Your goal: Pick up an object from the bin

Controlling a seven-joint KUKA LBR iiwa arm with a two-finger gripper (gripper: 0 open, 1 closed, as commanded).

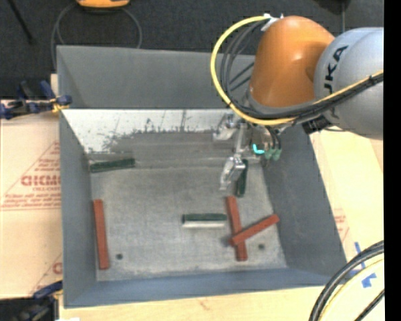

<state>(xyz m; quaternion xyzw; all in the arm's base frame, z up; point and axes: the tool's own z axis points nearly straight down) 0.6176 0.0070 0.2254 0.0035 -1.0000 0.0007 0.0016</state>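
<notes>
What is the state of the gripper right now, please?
Gripper: cannot be told whether open or closed; it hangs by the crossed red sticks.

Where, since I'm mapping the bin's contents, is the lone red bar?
In the camera view, the lone red bar lies along the bin's left wall, below the back-left dark green bar, far left of the end effector.

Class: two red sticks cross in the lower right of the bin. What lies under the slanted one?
The slanted red stick appears to lie over the longer red stick, covering a short stretch of it where they cross. Elsewhere beneath it is the bin floor.
</notes>
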